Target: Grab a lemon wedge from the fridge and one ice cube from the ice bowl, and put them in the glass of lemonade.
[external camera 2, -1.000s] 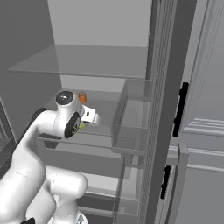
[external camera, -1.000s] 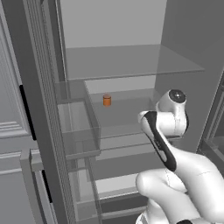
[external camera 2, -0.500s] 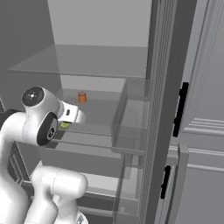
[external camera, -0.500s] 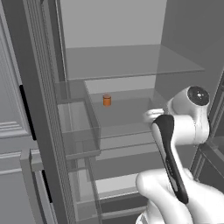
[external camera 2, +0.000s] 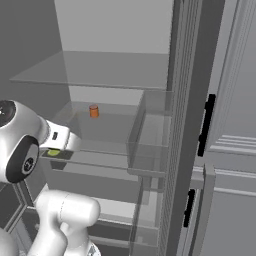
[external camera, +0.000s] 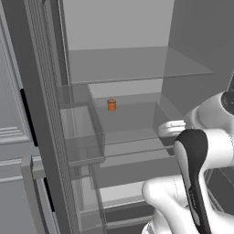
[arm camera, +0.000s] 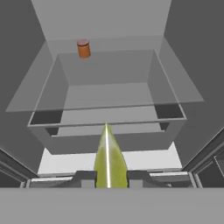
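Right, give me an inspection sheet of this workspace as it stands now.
Surface: glass shelves inside the open fridge.
Job's things: lemon wedge held between the fingers, in front of the shelves.
Clutter: a small orange jar upright at the back of the middle shelf.
Grippers: hand shut on the lemon wedge, outside the fridge interior.
Cables: nothing seen.
Surroundings: grey cabinets with black handles beside the fridge.

We see the fridge (external camera: 137,68) open, glass shelves bare but for a small orange can; our lemon wedge (arm camera: 108,159), yellow-green, sits pinched point-forward before it.
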Available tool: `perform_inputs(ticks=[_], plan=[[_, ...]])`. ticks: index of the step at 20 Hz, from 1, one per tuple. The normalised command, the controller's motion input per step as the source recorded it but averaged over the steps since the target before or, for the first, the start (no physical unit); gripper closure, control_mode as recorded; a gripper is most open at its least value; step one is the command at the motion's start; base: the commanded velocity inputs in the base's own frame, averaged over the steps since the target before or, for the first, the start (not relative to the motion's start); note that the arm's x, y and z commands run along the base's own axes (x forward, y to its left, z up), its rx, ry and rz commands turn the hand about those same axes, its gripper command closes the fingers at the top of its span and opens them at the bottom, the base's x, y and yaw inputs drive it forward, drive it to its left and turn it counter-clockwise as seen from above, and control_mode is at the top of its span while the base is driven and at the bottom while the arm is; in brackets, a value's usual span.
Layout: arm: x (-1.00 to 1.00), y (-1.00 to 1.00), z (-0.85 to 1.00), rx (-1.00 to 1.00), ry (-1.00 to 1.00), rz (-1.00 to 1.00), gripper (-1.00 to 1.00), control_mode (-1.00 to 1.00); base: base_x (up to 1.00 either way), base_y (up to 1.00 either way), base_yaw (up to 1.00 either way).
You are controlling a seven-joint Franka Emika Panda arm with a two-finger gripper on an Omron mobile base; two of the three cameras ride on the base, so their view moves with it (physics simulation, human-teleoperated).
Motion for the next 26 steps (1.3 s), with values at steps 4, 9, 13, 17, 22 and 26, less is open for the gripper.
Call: perform_inputs(ticks=[4, 9, 13, 17, 22, 26], plan=[[0.0, 0.0, 0.0, 0.0, 0.0, 0.0, 1.0, -1.0, 0.0, 0.0, 0.0], [0.0, 0.0, 0.0, 0.0, 0.0, 0.0, 1.0, 1.0, -0.04, 0.0, 0.0], [0.0, 0.0, 0.0, 0.0, 0.0, 0.0, 1.0, 1.0, -0.91, 0.0, -0.06], [0.0, 0.0, 0.0, 0.0, 0.0, 0.0, 1.0, 1.0, -1.0, -0.01, -0.11], [0.0, 0.0, 0.0, 0.0, 0.0, 0.0, 1.0, 1.0, -1.0, 0.0, -0.06], [0.0, 0.0, 0.0, 0.0, 0.0, 0.0, 1.0, 1.0, -1.0, 0.0, 0.12]])
